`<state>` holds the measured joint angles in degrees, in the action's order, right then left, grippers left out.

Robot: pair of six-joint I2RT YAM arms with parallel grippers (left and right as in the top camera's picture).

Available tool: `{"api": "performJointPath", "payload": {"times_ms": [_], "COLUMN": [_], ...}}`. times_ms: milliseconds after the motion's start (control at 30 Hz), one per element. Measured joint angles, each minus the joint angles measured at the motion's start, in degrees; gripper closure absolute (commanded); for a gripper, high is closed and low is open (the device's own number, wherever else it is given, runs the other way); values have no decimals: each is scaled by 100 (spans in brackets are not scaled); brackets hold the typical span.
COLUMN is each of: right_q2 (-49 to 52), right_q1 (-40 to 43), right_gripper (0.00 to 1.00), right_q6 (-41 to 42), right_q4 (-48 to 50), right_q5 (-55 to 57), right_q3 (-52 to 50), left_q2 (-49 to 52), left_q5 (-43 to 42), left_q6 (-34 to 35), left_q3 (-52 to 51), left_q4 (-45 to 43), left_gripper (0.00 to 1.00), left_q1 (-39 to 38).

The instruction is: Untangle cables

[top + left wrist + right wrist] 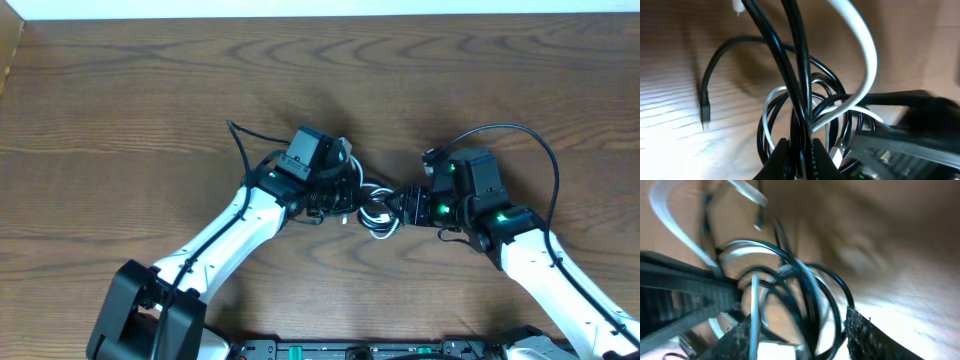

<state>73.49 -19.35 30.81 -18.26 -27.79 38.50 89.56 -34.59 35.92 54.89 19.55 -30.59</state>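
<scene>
Cables [376, 210]: 1 knotted bundle at mid-tabletop [150, 90], between the 2 arms. Left jaws: clamped shut on the black strands [799, 75]. Right jaws: parted, with loops lying loose between them and nothing pinched. Recommendation: close the right jaws on the white cable [867, 60] alone, then draw outward slowly against the left anchor. Stop if the loops tighten.

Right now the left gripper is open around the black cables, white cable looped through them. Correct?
No: the left gripper is shut on the black cables, per the left wrist view. The white cable does loop through them.
</scene>
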Motion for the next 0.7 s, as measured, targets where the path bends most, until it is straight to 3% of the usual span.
{"api": "performJointPath", "payload": {"times_ms": [233, 333, 500, 700], "right_q2": [0, 0, 13, 22], "right_q1": [0, 0, 4, 0], "right_gripper": [60, 75, 86, 96], "right_q6": [-2, -17, 2, -24], "right_q4": [-750, -848, -1117, -1274], "right_q5": [695, 979, 1235, 1366], "right_q3": [0, 0, 11, 13], "left_q2": [0, 0, 0, 0], "left_q5": [-835, -1381, -2055, -2514], "left_q6": [177, 208, 415, 590], "left_q3": [0, -4, -4, -4], "left_q4": [-531, -1016, -1589, -1637], "left_gripper": [92, 93, 93, 93], "left_q1": [0, 0, 48, 555]}}
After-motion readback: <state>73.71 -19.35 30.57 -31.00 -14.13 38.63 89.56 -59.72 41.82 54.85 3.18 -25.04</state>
